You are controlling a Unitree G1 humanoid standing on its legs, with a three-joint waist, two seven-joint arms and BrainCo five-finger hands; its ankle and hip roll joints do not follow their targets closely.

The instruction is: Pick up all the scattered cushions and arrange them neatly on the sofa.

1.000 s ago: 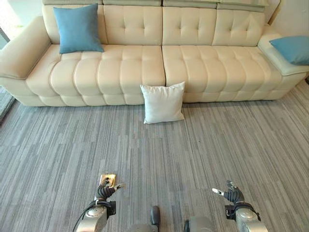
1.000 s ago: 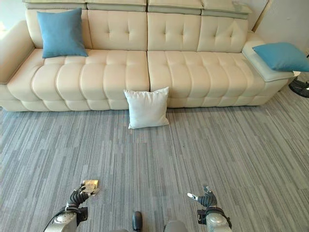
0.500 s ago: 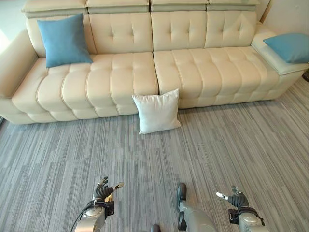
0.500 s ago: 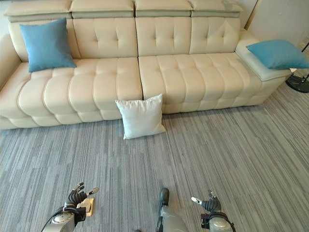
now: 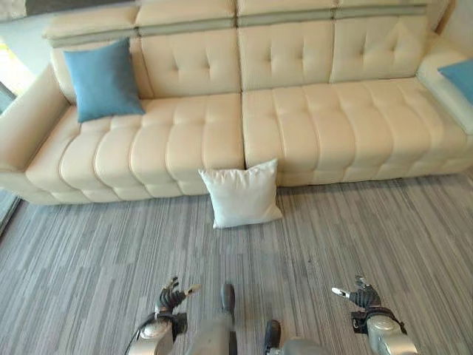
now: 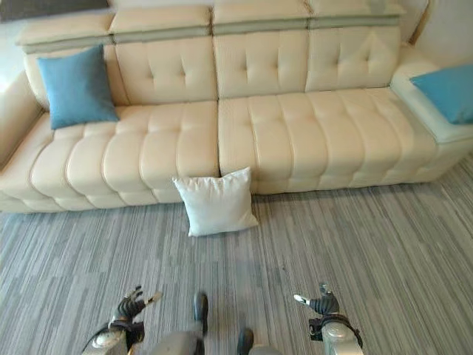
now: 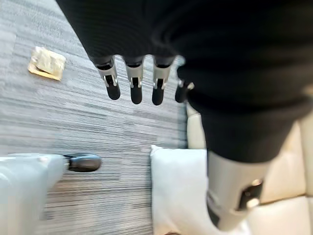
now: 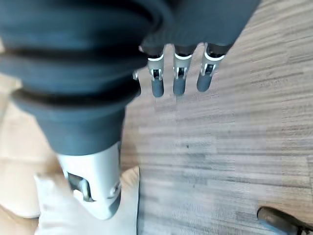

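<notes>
1. Left robot hand [image 5: 173, 297] low over the grey striped carpet floor [image 5: 89, 251], fingers [image 7: 134, 88] straight and relaxed, holding nothing.
2. Right robot hand [image 5: 360, 296] low on the robot's right side, also over the carpet, fingers [image 8: 178, 83] loosely extended, thumb apart, empty.
3. Square white fabric cushion [image 5: 242, 194] stands tilted on the floor, its back leaning against the front of the cream tufted leather sofa [image 5: 295, 126], about at the seam between the two seat halves. Well apart from both hands.
4. Square blue fabric cushion [image 5: 102, 79] upright on the sofa seat at the robot's left end, leaning on the backrest beside the armrest.
5. Second blue cushion [image 6: 448, 90] lies on the sofa's armrest at the robot's right end, partly cut off by the view edge.
6. Small square brass-coloured floor plate [image 7: 47, 63] set in the carpet, seen past the left hand's fingers in the left wrist view.
7. White cushion's edge also shows in both wrist views, beside the sofa base.
</notes>
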